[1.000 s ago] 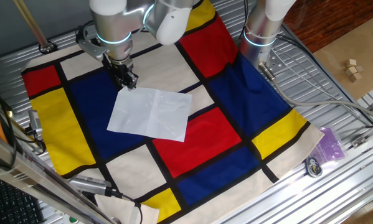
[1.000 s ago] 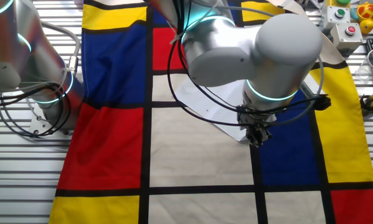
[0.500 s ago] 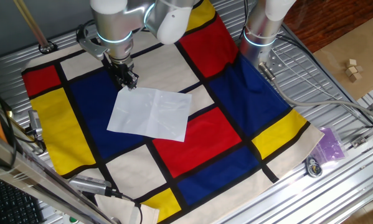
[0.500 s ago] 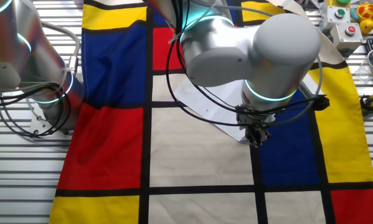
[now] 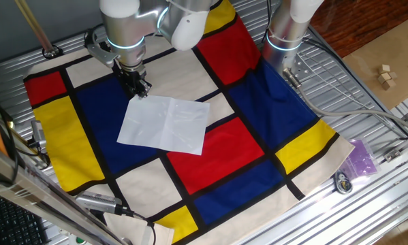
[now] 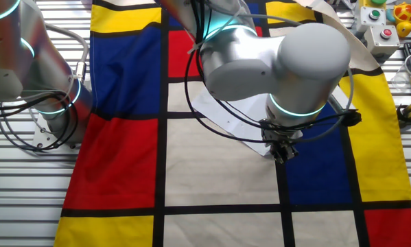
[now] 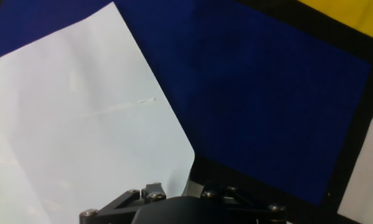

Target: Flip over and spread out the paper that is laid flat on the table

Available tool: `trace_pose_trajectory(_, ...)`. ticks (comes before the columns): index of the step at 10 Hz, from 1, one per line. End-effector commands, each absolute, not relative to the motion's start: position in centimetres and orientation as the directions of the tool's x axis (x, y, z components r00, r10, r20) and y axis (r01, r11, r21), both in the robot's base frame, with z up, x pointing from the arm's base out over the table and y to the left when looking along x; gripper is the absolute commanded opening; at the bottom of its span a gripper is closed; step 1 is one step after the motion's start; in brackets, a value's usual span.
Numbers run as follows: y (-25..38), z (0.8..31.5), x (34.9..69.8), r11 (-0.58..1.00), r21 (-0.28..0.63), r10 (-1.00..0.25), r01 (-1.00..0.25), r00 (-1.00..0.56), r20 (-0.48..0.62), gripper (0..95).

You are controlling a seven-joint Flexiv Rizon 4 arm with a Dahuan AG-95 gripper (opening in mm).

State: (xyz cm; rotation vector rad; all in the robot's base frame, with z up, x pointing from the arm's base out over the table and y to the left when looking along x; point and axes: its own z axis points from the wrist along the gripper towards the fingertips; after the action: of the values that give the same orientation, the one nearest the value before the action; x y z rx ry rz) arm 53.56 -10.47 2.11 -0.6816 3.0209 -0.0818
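The paper (image 5: 166,124) is a thin white creased sheet lying flat on the colour-block cloth (image 5: 95,119) that covers the ribbed metal table (image 5: 367,102). My gripper (image 5: 141,88) stands at the sheet's far left corner, pointing down. In the other fixed view the gripper (image 6: 282,154) is at the paper's near corner (image 6: 254,143), and my arm hides most of the sheet. In the hand view the paper (image 7: 80,124) fills the left side and its corner runs in between the fingers of the gripper (image 7: 185,190), which look closed on it.
A second arm's base (image 5: 285,41) stands at the back right of the cloth. A purple bag (image 5: 362,158) and a round metal part (image 5: 342,182) lie off the cloth at the right. Tools (image 5: 101,203) lie by the front left. A button box (image 6: 383,20) sits at one corner.
Almost nothing. My arm's body shifts very slightly; the gripper stays at the paper's corner and the paper has not moved.
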Motion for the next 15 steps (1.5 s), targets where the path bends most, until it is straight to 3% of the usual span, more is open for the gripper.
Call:
trace_pose_trajectory(1, -10.6, 1.6, 53.6, 0.902, -0.068, -0.429, -0.426, -0.902, -0.043, 0.0)
trace_pose_trajectory(6, -11.8, 2.2, 53.4, 0.876, -0.073, -0.479, -0.476, -0.877, -0.034, 0.0)
trace_pose_trajectory(15, -14.4, 10.4, 52.5, 0.839, -0.028, -0.538, -0.544, -0.836, 0.111, 0.0)
